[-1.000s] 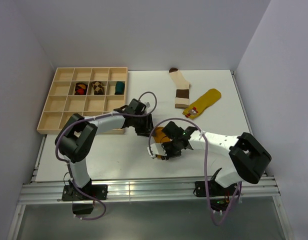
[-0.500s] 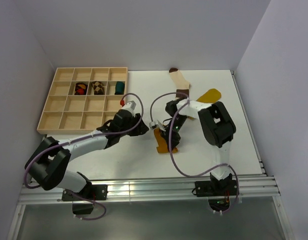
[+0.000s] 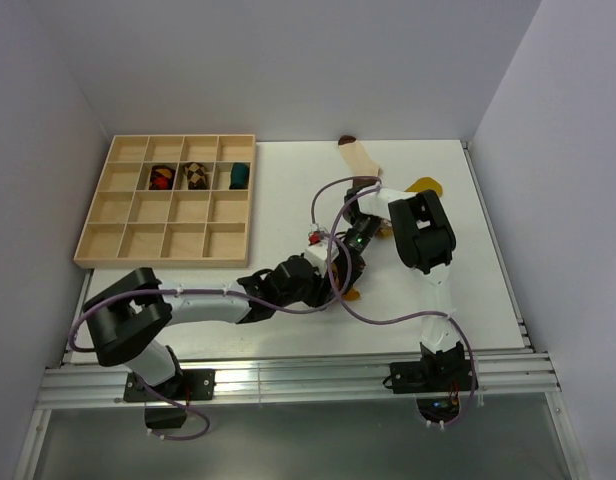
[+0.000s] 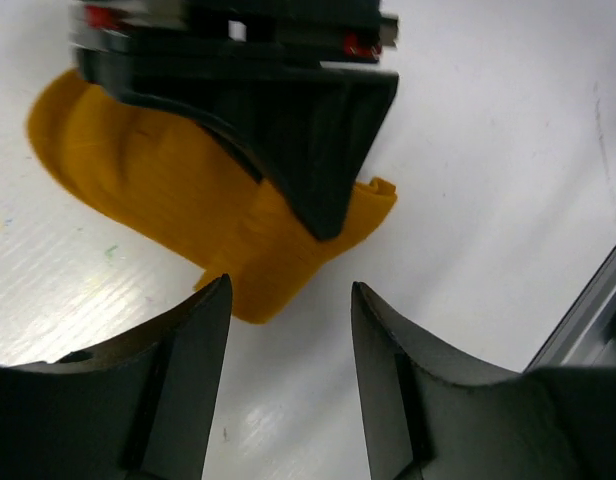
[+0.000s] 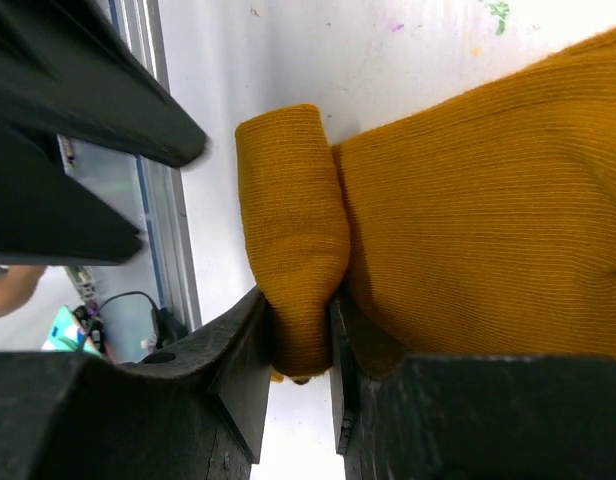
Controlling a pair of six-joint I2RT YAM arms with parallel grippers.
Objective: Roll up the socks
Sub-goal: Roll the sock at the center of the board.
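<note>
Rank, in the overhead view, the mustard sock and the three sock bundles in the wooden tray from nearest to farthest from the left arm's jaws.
1. mustard sock, right in front of them, at the centre.
2. teal bundle, rightmost of the three in the wooden tray.
3. brown-checkered bundle, in the middle.
4. red-and-dark bundle, leftmost.

Site: robotics lab test cell | Signs: plain white walls [image 3: 288, 60] boxing in a white tabletop [image 3: 278, 190]; two arms [image 3: 203, 300] bolted to an aluminium rail [image 3: 288, 378] at near edge; loose purple cables [image 3: 388, 321]; wooden compartment tray [image 3: 158, 261]
</note>
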